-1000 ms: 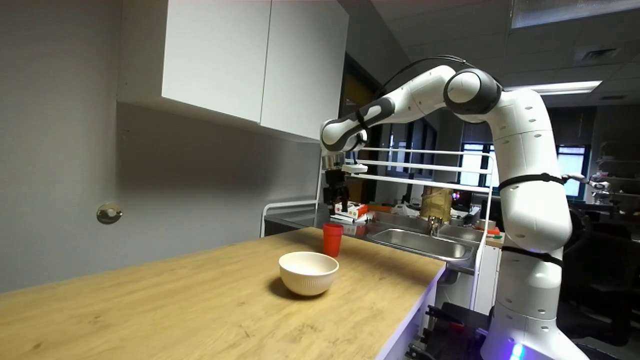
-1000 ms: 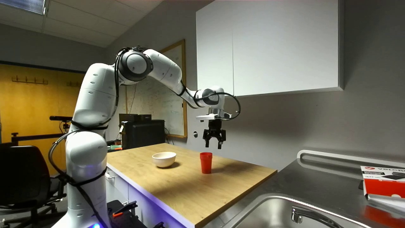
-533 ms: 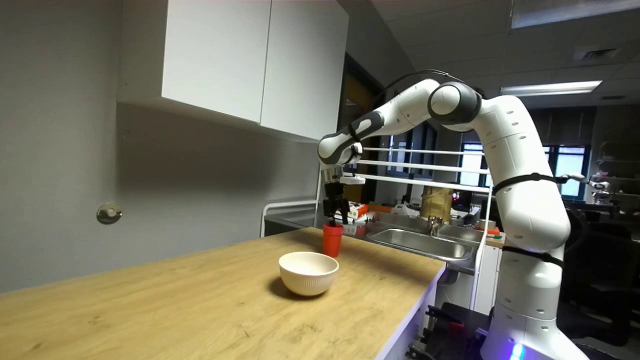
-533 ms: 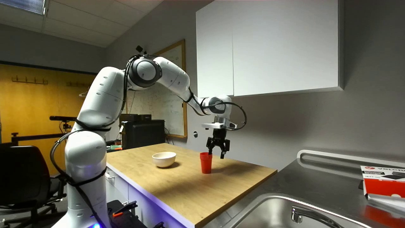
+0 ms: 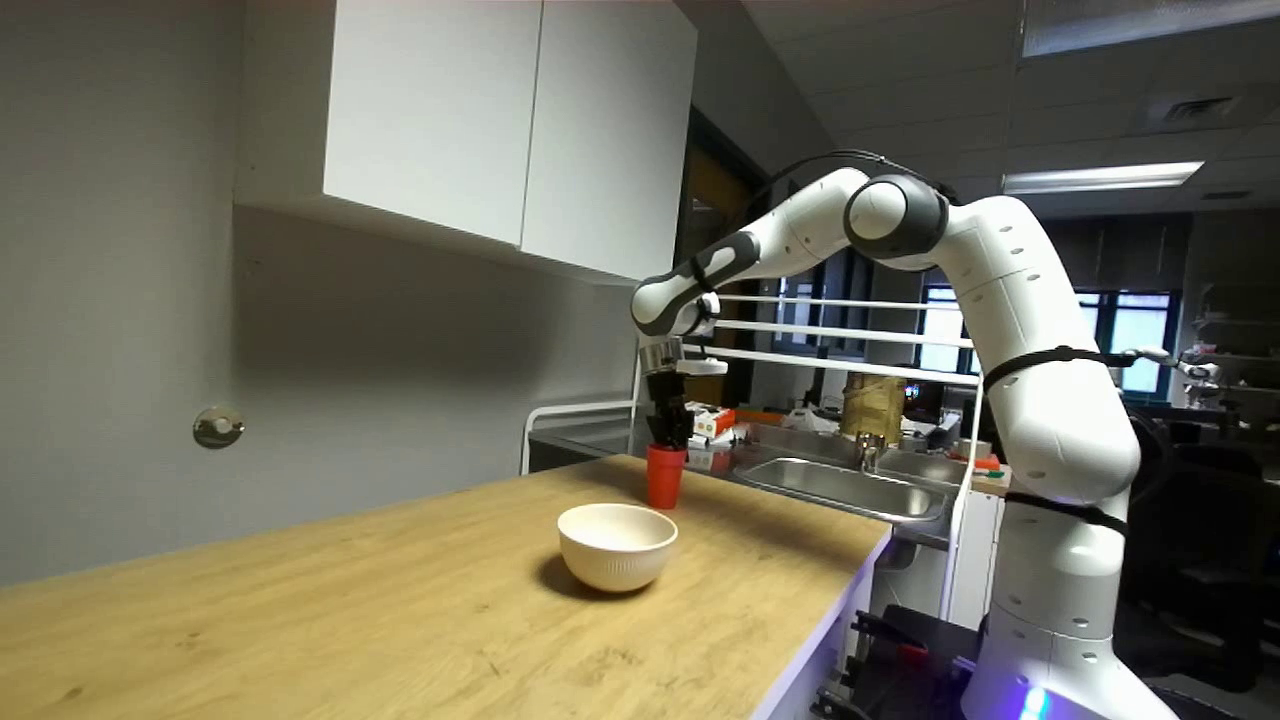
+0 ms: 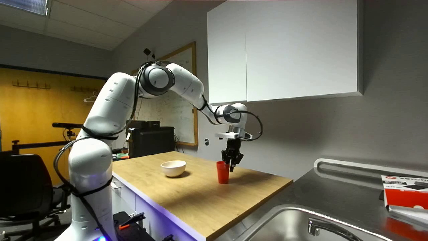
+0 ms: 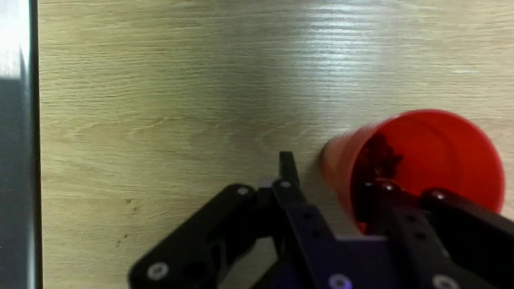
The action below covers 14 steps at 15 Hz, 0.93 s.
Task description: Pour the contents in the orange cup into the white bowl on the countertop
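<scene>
On countertop (image 6: 200, 192), orange cup (image 6: 223, 174) upright.

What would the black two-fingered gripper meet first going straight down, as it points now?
Probably the dark contents or floor of the orange-red plastic cup, since one of the black fingers reaches inside; depth is unclear. The outer finger faces the light wooden countertop.

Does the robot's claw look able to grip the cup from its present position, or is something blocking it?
Probably yes. In the wrist view the claw straddles the wall of the cup, one finger inside and one outside, and nothing seems to block its closing.
</scene>
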Each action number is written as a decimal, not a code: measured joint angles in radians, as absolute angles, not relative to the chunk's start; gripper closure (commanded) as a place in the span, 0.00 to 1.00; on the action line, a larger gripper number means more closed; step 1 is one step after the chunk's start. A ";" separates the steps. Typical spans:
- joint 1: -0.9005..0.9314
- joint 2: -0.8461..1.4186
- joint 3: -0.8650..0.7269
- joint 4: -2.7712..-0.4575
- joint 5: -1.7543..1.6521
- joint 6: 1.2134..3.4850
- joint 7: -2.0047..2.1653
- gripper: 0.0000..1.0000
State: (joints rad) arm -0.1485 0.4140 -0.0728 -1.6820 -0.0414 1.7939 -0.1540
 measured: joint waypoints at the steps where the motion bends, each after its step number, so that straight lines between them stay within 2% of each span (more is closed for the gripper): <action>1: -0.148 0.415 -0.072 -1.679 -0.041 1.793 -0.154 0.98; 3: -0.148 0.417 -0.071 -1.673 -0.041 1.792 -0.154 1.00; 4: -0.146 0.416 -0.071 -1.669 -0.041 1.788 -0.154 0.97; 14: -0.020 0.352 -0.051 -1.656 -0.126 1.779 -0.097 0.97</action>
State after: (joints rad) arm -0.0205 0.3517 -0.0507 -1.6560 -0.1257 1.7789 -0.0966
